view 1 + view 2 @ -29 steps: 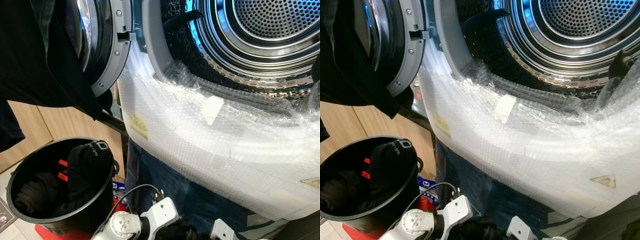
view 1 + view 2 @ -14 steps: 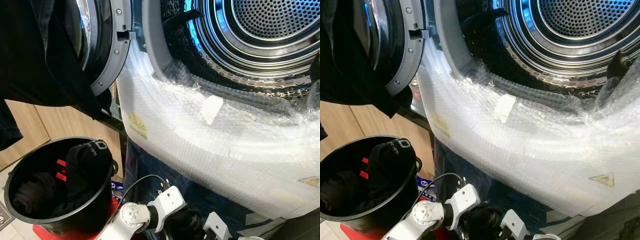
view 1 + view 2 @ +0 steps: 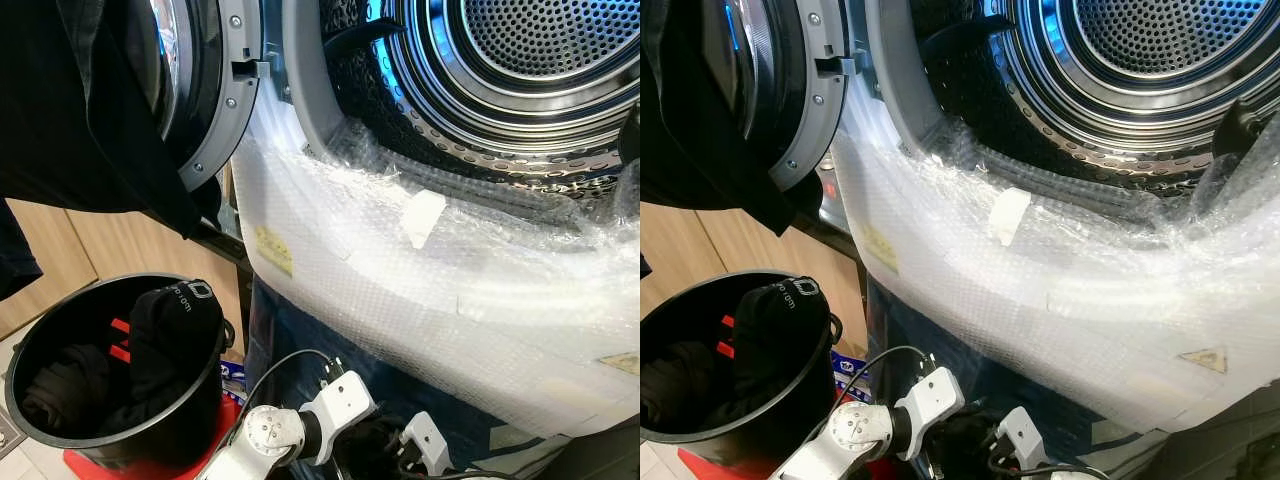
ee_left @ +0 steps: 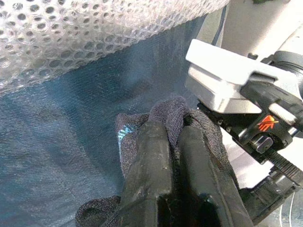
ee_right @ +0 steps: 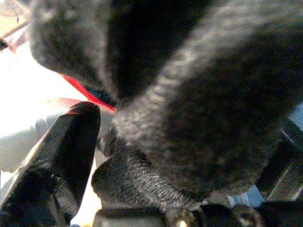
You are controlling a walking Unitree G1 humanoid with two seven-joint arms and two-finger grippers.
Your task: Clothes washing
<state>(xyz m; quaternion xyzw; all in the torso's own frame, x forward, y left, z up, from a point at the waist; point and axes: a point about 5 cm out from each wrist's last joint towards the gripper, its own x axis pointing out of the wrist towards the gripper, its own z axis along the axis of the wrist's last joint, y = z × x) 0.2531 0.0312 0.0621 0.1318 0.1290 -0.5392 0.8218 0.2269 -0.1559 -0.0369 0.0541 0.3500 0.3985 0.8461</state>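
Left gripper [image 4: 173,137] pinches one dark knitted sock [image 4: 199,137]; right gripper [image 5: 142,156] state: cannot tell. Perforated steel drum [image 3: 520,60], bubble-wrapped rim [image 3: 400,260]; round black plastic bucket [image 3: 30,425] at 8 o'clock.

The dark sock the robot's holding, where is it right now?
The dark sock is pinched in the left gripper, low in front of the bubble-wrapped washer front, right of the black bucket.

1. left arm [image 3: 270,440] reaches low and forward, wrist bent inward.
2. left gripper [image 4: 169,142] fingers pressed together, pinching dark knit cloth [image 4: 189,125].
3. right arm [image 3: 425,445] low beside it; right gripper [image 5: 71,142] against the same cloth.
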